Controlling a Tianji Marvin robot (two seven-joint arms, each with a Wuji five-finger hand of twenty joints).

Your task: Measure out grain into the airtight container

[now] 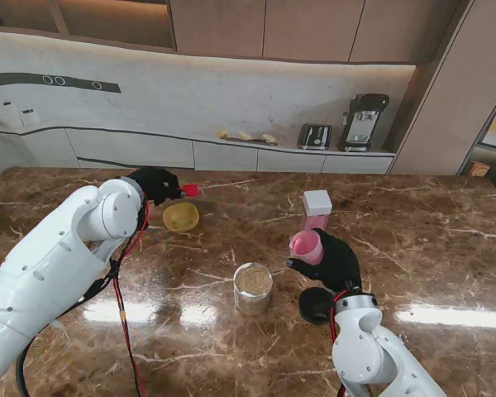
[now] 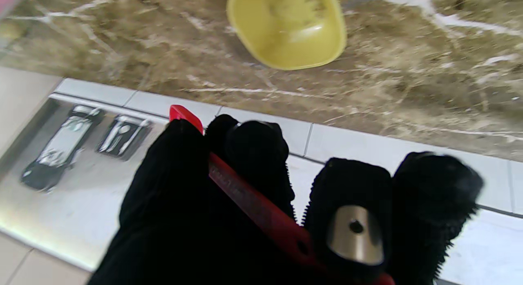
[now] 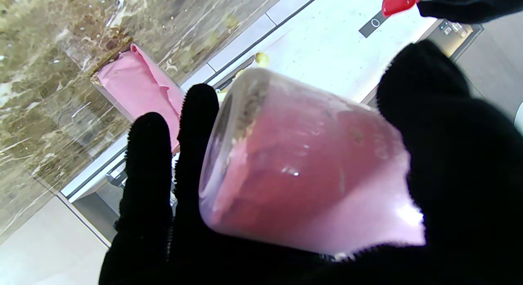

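A round glass jar [image 1: 253, 288] filled with grain stands on the marble table, with its black lid [image 1: 316, 304] lying just to its right. My right hand [image 1: 337, 263] is shut on a pink cup [image 1: 307, 246] [image 3: 306, 170], held tilted above the table to the right of the jar and farther from me. Some grain clings inside the cup's mouth. My left hand [image 1: 155, 184] [image 2: 192, 203] is shut on a red scoop [image 1: 189, 190] [image 2: 253, 203], beyond a yellow bowl [image 1: 181, 217] [image 2: 286, 27] that looks almost empty.
A pink box with a white lid [image 1: 317, 209] [image 3: 135, 84] stands on the table beyond my right hand. Behind the table runs a counter with a toaster [image 1: 315, 136] and a coffee machine [image 1: 362, 121]. A red cable [image 1: 122, 306] hangs along my left arm.
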